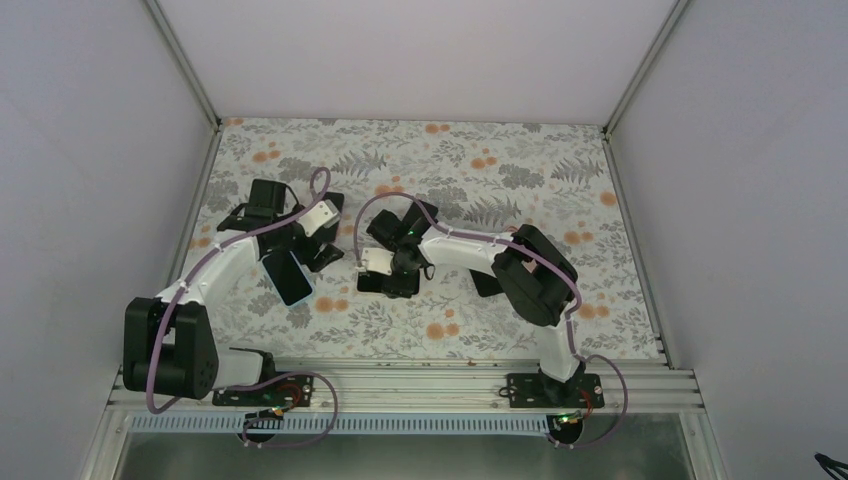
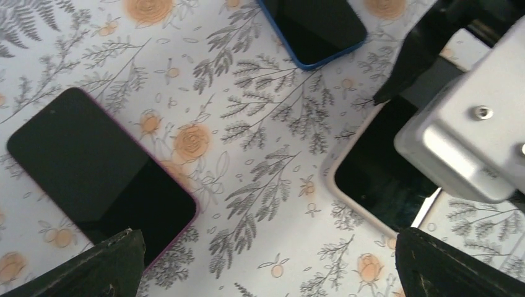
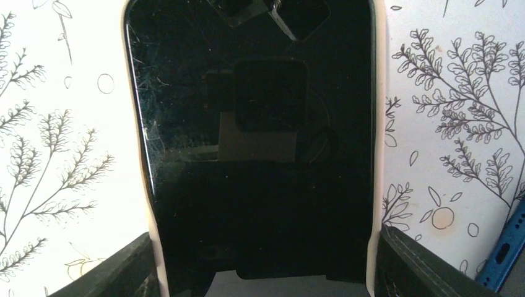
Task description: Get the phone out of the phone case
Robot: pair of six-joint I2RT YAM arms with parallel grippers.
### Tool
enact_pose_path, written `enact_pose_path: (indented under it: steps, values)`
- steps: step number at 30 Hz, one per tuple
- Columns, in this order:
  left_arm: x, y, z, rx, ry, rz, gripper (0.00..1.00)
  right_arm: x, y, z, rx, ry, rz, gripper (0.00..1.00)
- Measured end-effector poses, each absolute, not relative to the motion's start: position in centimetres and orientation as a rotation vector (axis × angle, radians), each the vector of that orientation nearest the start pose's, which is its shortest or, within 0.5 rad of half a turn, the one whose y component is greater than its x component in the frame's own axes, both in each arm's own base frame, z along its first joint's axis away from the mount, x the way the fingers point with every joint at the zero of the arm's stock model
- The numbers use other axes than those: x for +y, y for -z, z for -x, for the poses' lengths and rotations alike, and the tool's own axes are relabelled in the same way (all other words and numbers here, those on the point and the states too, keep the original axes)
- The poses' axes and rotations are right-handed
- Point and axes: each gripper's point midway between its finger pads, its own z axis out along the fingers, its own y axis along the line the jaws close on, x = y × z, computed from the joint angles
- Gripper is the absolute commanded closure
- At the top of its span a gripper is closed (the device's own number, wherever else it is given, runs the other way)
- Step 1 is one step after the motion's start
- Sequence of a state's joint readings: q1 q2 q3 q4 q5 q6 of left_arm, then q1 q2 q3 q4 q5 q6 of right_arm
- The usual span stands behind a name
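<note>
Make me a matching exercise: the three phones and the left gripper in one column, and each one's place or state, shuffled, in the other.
Column one
1. pink phone
2. blue phone
3. cream phone
4. left gripper

Column two
A. between the jaws of the right gripper
B. jaws wide open, holding nothing
C. left part of the left wrist view, lying screen up
D. top edge of the left wrist view, partly cut off

Pairs: 1-C, 2-D, 3-A, 4-B
</note>
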State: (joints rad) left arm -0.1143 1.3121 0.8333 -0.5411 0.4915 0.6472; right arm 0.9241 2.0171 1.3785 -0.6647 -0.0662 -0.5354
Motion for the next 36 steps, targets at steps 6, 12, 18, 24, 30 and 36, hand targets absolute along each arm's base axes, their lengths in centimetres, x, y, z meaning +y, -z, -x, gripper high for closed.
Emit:
enact_pose_path:
  steps: [6,12,18,24,30,36]
  values:
    - [-12.6,-11.3,-29.4,2.215,0.516,-1.102,0.00,35.1,-1.8,-25.3,2.126,-0.155,1.936,0.38]
    - [-14.6,-9.4,-28.2,2.287,0.811,-1.127,0.00,34.5,-2.5,-26.5,2.115,-0.061,1.914,0.37]
    - [-15.8,-9.2,-27.0,2.328,1.080,-1.084,0.00,35.3,-5.1,-28.4,2.076,-0.013,1.852,0.37]
    - [-16.1,-10.0,-28.7,2.306,1.200,-1.039,0.00,36.8,-7.9,-30.0,2.021,-0.010,1.792,0.37]
    - [-16.1,-9.0,-29.3,2.336,1.255,-1.005,0.01,37.6,-9.6,-30.6,1.995,-0.017,1.765,0.38]
    - [-16.6,-9.3,-30.6,2.316,1.315,-0.978,0.11,38.3,-11.3,-31.1,1.970,-0.025,1.743,0.38]
